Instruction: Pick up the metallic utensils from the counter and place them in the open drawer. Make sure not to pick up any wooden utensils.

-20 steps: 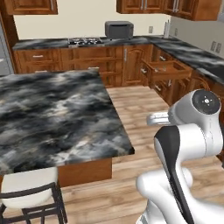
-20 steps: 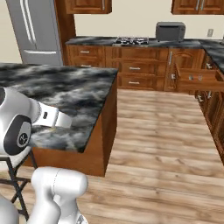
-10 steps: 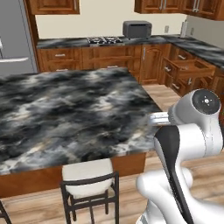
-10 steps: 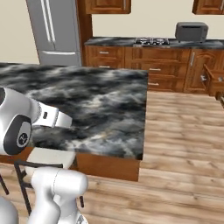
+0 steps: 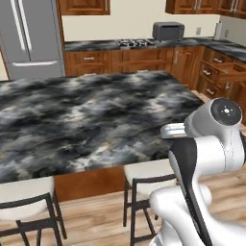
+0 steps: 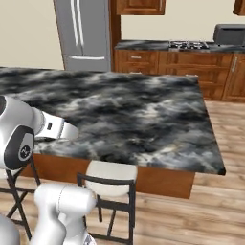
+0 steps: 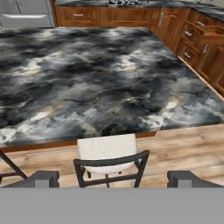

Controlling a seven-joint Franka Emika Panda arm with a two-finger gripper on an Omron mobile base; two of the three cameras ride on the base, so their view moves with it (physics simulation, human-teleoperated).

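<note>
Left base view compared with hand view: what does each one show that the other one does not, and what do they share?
Left base view's own: the grey boxy appliance on the far worktop, the upper cabinets and the white arm. Hand view's own: the claw, open, its tips low in the picture. Shared: the marbled counter, a cream-seated stool at its near edge, the pulled-out drawer at the right and the wooden floor.

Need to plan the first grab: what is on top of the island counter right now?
The marbled counter top looks bare in all three views: no forks, cleaver or wooden spoon can be made out. Its left end runs out of frame. Stools stand tucked at its near edge.
</note>
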